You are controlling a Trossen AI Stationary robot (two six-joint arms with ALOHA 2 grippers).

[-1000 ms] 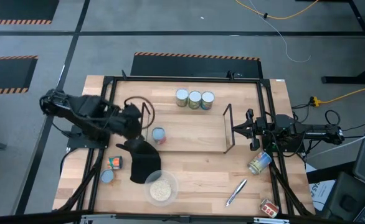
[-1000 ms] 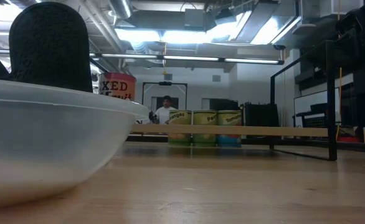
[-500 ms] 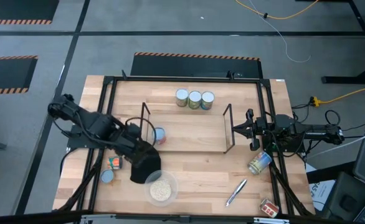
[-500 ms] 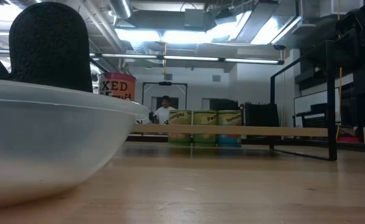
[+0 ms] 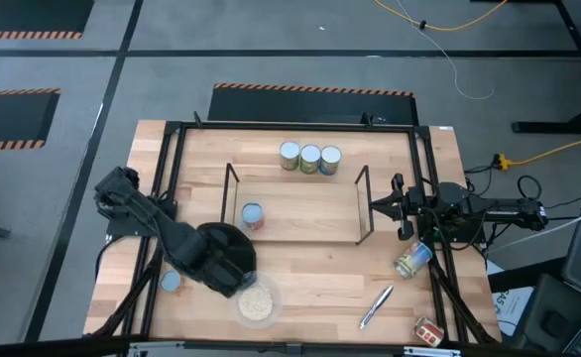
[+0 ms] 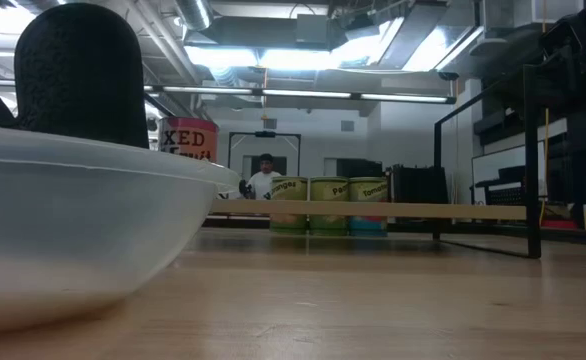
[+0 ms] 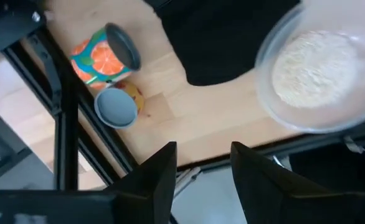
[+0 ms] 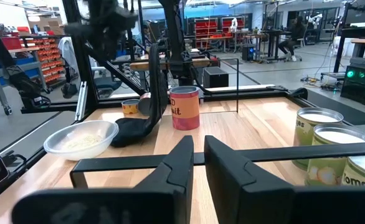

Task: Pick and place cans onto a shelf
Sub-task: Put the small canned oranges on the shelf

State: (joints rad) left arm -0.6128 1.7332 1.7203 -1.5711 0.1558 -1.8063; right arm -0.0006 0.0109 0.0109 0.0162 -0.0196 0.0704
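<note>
- Your left gripper (image 7: 202,149) hovers over the bench's near-left corner, jaws spread and empty.
- Two cans wait just below it: an orange-label can (image 7: 104,56) that looks tipped, and a grey-top can (image 7: 116,107) touching it.
- Take the upright grey-top one first; come down straight, clear of the bowl (image 5: 257,300).
- One can (image 5: 253,215) stands at the shelf's (image 5: 300,223) left end; set the next beside it.
- The right gripper (image 8: 198,142) waits at the shelf's right end, jaws narrowly parted, empty.
</note>
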